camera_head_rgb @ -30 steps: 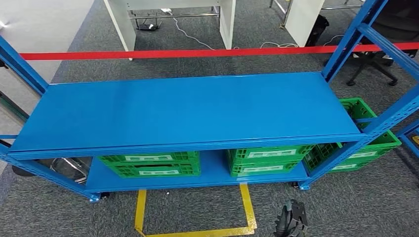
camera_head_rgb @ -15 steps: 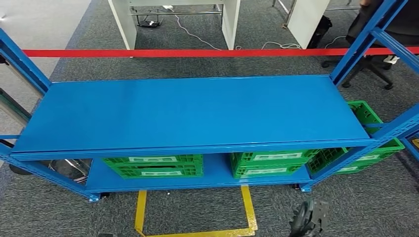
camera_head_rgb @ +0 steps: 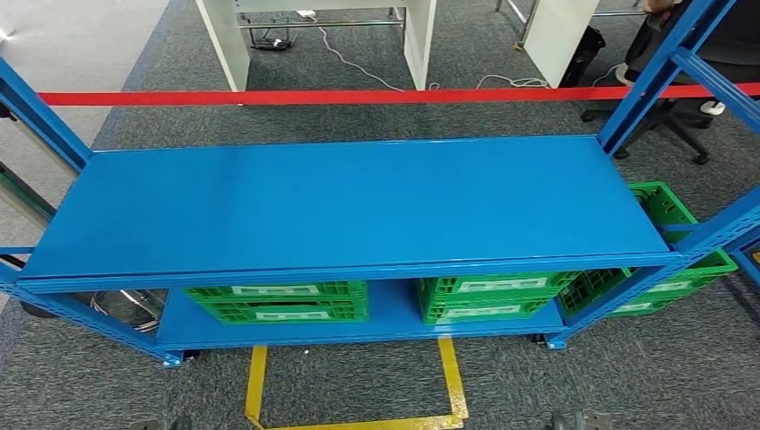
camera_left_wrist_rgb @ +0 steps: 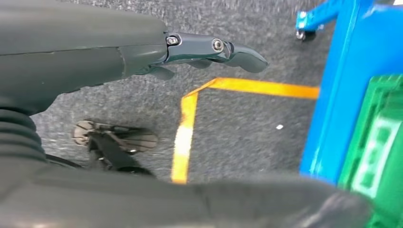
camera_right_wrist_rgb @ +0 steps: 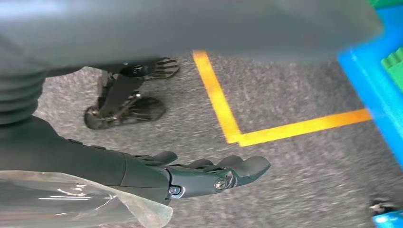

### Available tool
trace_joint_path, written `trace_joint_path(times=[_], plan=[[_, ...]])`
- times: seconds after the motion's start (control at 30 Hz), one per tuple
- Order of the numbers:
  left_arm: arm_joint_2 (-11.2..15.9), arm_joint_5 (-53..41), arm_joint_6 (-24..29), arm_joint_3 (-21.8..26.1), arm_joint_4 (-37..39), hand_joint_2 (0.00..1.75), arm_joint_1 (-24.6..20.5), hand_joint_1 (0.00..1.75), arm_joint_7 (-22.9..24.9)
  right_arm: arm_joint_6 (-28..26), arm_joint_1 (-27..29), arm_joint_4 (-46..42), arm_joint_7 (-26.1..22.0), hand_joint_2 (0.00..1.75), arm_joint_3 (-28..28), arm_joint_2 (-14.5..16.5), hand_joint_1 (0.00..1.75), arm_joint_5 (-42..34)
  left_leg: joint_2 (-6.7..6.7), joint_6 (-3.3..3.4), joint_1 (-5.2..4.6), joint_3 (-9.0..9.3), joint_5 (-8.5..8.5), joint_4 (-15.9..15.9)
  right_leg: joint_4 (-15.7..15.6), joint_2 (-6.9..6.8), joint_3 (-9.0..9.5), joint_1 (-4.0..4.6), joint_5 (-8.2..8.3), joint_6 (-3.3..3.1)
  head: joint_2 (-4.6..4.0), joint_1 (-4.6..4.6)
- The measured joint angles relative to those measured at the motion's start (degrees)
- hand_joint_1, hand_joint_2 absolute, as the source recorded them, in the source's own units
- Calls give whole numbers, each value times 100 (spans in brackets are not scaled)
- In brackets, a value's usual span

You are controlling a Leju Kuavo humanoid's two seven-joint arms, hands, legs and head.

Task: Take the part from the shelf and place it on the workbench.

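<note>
Hands hanging low before the shelf

Left hand and right hand hung released, holding nothing. Part not located; crates below. Risk: a blind reach could strike the shelf edge.

Grey carpet covered the floor, marked with yellow tape in front of the blue shelf. Green crates sat on its lower level. Behind it ran red tape, before white furniture legs and cables.

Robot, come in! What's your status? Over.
Left hand open, right hand open, both over floor. No part seen on blue shelf. Green crates below.
</note>
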Motion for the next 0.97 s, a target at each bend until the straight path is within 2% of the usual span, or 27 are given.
trace_joint_path(times=[0.17,0.37,0.47,0.6,0.97], plan=[[87,786,-165,75,-111,0,-147,0,-321,346,-94,-82,-338,0,-34,-21,0,194,0,-11,3,5,7,-10,1,1,0,3,0,-1,0,1],[78,1742,-226,-835,-652,0,-381,0,-322,588,-327,-570,-374,0,30,46,0,398,-4,-19,4,13,19,-14,2,-6,10,3,3,-4,0,0],[32,1888,-215,-1361,-791,0,-480,0,-322,608,-443,-759,-377,0,123,105,0,428,-5,-19,4,20,20,-14,3,-4,17,5,4,-5,0,1],[8,2026,-185,-1776,-900,0,-523,0,-322,610,-479,-912,-378,0,209,162,0,426,-5,-18,2,23,19,-13,3,-5,22,4,3,-5,0,1],[9,2124,-178,-2144,-1008,0,-517,0,-322,626,-469,-1068,-378,0,270,208,0,410,-6,-18,3,23,18,-15,3,-5,20,5,3,-5,0,1]])
